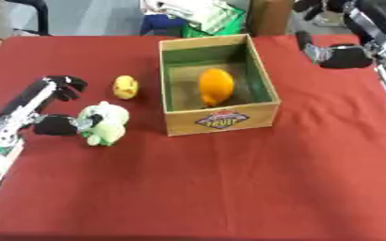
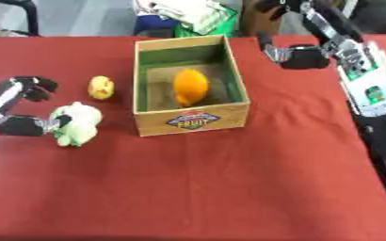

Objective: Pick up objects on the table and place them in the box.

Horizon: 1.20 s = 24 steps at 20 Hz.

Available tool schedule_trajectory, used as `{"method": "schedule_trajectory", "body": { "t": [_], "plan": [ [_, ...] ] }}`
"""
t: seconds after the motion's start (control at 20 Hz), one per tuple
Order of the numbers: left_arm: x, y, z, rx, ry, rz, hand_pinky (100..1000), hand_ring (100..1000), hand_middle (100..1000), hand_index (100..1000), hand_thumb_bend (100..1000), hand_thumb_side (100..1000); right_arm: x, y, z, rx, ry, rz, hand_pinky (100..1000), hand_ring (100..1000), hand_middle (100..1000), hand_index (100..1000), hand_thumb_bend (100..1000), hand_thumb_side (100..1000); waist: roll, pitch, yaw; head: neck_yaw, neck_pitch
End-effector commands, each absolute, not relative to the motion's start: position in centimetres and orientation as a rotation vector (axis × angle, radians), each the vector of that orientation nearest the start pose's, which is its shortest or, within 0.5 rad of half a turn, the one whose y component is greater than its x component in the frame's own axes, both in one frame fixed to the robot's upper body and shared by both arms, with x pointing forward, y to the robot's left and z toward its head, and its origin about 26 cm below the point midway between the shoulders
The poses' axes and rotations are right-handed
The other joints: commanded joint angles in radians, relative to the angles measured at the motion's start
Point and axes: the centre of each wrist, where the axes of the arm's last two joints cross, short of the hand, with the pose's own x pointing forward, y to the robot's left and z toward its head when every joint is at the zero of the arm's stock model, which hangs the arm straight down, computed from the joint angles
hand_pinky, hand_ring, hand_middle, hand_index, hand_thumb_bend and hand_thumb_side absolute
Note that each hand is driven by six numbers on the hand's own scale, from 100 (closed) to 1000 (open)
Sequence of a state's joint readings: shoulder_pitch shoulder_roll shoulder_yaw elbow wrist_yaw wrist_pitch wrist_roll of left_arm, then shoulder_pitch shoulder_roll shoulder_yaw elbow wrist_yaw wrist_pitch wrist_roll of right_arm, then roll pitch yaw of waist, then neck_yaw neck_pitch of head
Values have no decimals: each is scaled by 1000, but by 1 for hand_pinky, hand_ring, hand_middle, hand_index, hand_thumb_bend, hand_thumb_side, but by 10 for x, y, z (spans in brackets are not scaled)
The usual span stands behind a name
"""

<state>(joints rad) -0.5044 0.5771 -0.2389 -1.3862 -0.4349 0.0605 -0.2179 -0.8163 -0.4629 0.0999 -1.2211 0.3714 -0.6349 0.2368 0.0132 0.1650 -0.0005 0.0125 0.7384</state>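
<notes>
A pale green plush toy lies on the red tablecloth, left of the cardboard box. My left hand is at the toy's left side. Its thumb tip touches the plush, while its fingers are spread well above and clear of it, so the hand is open. A small yellow toy sits between the plush and the box. Inside the box lies an orange fruit. My right hand hovers right of the box's far corner, open and holding nothing.
The box has green inner walls and a fruit label on its front. Behind the table's far edge are a green basket with white cloth and a brown upright object. Bare red cloth stretches in front of the box.
</notes>
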Motion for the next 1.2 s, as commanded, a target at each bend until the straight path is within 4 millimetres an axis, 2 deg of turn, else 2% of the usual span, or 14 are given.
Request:
{"method": "schedule_trajectory", "body": {
  "t": [0.05, 0.45, 0.6, 0.7, 0.85, 0.9, 0.95, 1.0, 1.1, 1.2],
  "plan": [
    [396, 303, 132, 708, -1481, -1192, 772, 733, 737, 833, 548, 266, 442, -280, 232, 579, 3037, -1722, 652, 762, 716, 813, 115, 324, 1, -20, -3, 4, 6],
    [407, 290, 117, 788, -1462, -1242, 730, 676, 682, 809, 484, 250, 442, -279, 228, 569, 3042, -1733, 652, 761, 715, 813, 107, 323, 0, -20, -10, 6, 8],
    [409, 287, 114, 811, -1449, -1279, 704, 612, 613, 793, 454, 247, 442, -278, 227, 568, 3043, -1734, 652, 761, 715, 813, 100, 323, 0, -21, -14, 7, 9],
    [410, 288, 113, 828, -1430, -1316, 673, 534, 543, 764, 391, 234, 442, -278, 227, 568, 3044, -1734, 652, 761, 715, 813, 100, 322, 0, -22, -16, 7, 10],
    [410, 290, 113, 843, -1409, -1352, 669, 525, 536, 760, 382, 233, 442, -279, 226, 570, 3045, -1735, 652, 761, 715, 813, 100, 322, 0, -22, -18, 7, 11],
    [410, 291, 113, 848, -1404, -1358, 590, 369, 362, 648, 188, 208, 442, -279, 226, 571, 3045, -1736, 651, 761, 714, 812, 100, 320, 1, -23, -18, 6, 12],
    [409, 293, 115, 858, -1393, -1371, 587, 361, 353, 641, 180, 208, 442, -280, 226, 573, 3047, -1738, 651, 761, 714, 812, 100, 319, 2, -23, -18, 6, 12],
    [409, 294, 117, 866, -1387, -1380, 567, 308, 287, 594, 132, 207, 442, -280, 225, 575, 3048, -1739, 651, 761, 714, 812, 100, 318, 3, -23, -19, 5, 12],
    [408, 296, 122, 880, -1385, -1388, 542, 243, 206, 534, 100, 210, 442, -280, 225, 576, 3049, -1741, 651, 761, 714, 812, 100, 317, 5, -24, -19, 3, 12],
    [406, 297, 128, 895, -1399, -1387, 525, 197, 143, 490, 100, 213, 442, -280, 225, 578, 3049, -1742, 651, 761, 714, 812, 100, 316, 7, -25, -20, 1, 12]
  ]
}}
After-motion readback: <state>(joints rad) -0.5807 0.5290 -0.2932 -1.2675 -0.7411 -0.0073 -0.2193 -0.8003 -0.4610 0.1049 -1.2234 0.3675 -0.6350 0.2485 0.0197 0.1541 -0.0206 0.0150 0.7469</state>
